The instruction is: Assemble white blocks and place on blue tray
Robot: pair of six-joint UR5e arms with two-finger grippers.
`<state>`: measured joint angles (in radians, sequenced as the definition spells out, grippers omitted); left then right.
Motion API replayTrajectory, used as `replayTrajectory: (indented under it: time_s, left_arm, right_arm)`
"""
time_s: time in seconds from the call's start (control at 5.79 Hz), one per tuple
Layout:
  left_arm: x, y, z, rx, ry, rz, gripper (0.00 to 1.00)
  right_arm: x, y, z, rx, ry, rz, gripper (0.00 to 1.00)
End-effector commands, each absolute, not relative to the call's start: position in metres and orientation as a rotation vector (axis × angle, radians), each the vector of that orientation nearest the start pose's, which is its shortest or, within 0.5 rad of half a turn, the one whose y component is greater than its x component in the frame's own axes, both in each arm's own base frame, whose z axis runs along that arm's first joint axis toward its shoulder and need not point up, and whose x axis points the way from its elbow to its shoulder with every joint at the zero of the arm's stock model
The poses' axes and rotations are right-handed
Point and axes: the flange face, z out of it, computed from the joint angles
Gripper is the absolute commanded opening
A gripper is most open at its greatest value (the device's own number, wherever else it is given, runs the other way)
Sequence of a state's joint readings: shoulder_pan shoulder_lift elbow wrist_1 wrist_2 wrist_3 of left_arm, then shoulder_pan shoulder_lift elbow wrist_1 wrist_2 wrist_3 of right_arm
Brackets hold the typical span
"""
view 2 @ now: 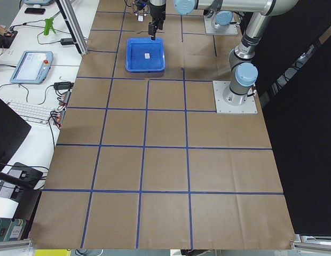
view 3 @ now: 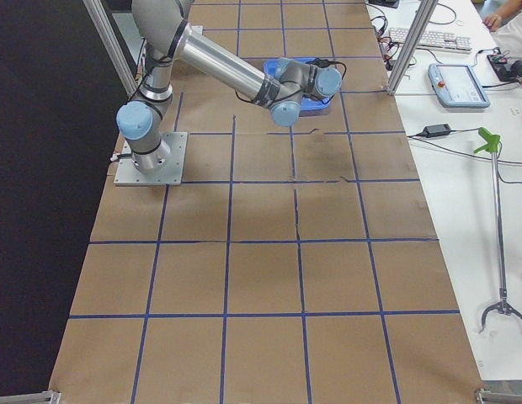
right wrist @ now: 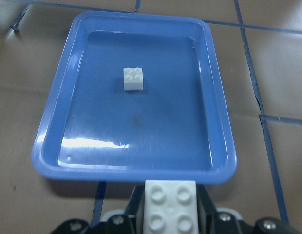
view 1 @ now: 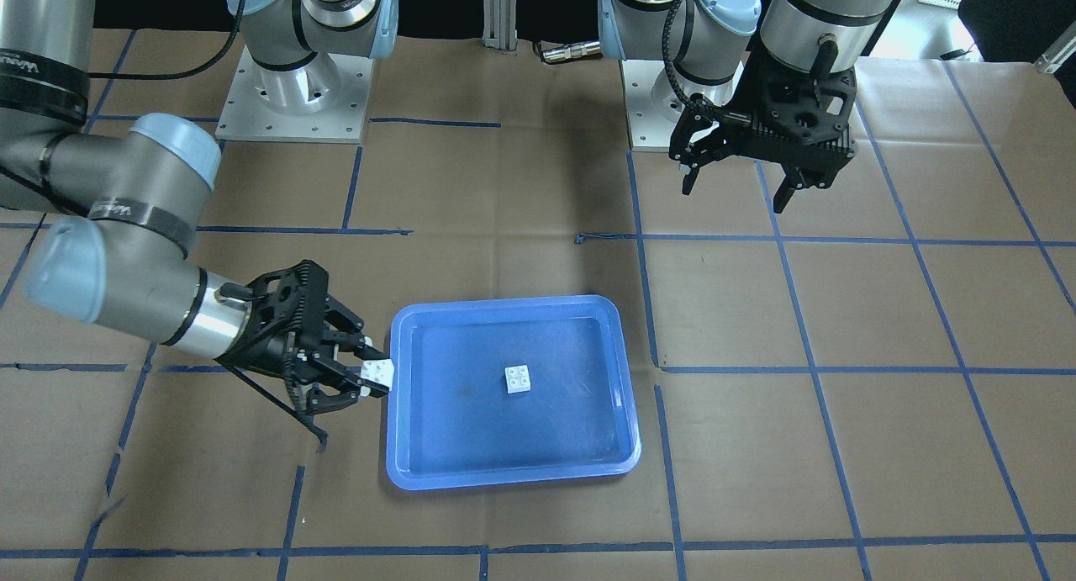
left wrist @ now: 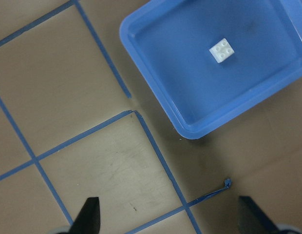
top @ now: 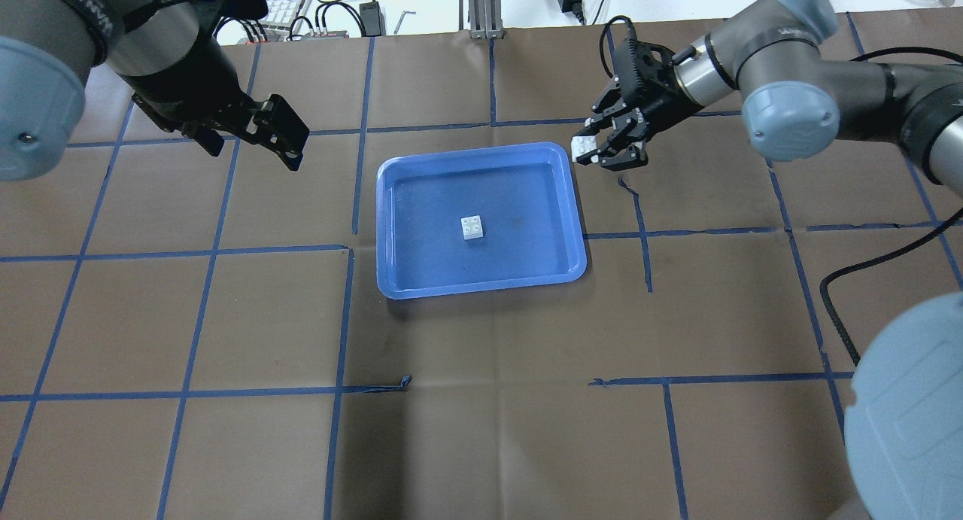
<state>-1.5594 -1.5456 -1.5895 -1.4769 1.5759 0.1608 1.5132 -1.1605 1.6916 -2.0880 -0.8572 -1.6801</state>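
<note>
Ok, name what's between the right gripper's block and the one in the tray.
Just the blue tray, its rim and bare floor, between held block and resting block; right wrist view.

We see bright, even light from overhead on the brown table (top: pixel 481 445), so shadows are soft and short: a faint dark band runs along the near rim of the blue tray (top: pixel 481 285) in the overhead view. From the right wrist, white glare streaks the tray's glossy floor, and the held white block (right wrist: pixel 170 209), hard against the lens, looks slightly soft. From the left wrist, the left gripper (left wrist: pixel 166 209) shows only as two dark, blurred fingers (left wrist: pixel 91 217). The side views seem a little washed out, with black voids alongside.
</note>
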Motion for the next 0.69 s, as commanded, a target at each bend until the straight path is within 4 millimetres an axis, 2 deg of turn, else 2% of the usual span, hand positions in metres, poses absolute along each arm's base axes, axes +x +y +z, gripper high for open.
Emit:
replayTrajectory:
  time_s: [0.0,0.17,0.35,0.52]
  left_arm:
    - [-0.121,-0.497,0.504,0.051,3.093,-0.221,0.99]
    - [-0.122,-0.497,0.504,0.004,3.099,-0.223,0.99]
    - [-0.121,-0.496,0.503,0.003,3.097,-0.223,0.99]
    - [-0.120,-0.498,0.504,-0.001,3.099,-0.230,0.99]
  right_arm:
    - [0.248,-0.607,0.240,-1.736,1.915,-0.754,0.23]
    - [0.258,-0.603,0.186,-1.747,1.945,-0.717,0.24]
    - [0.257,-0.593,0.162,-1.750,1.946,-0.702,0.25]
    - [0.256,-0.582,0.150,-1.747,1.944,-0.681,0.25]
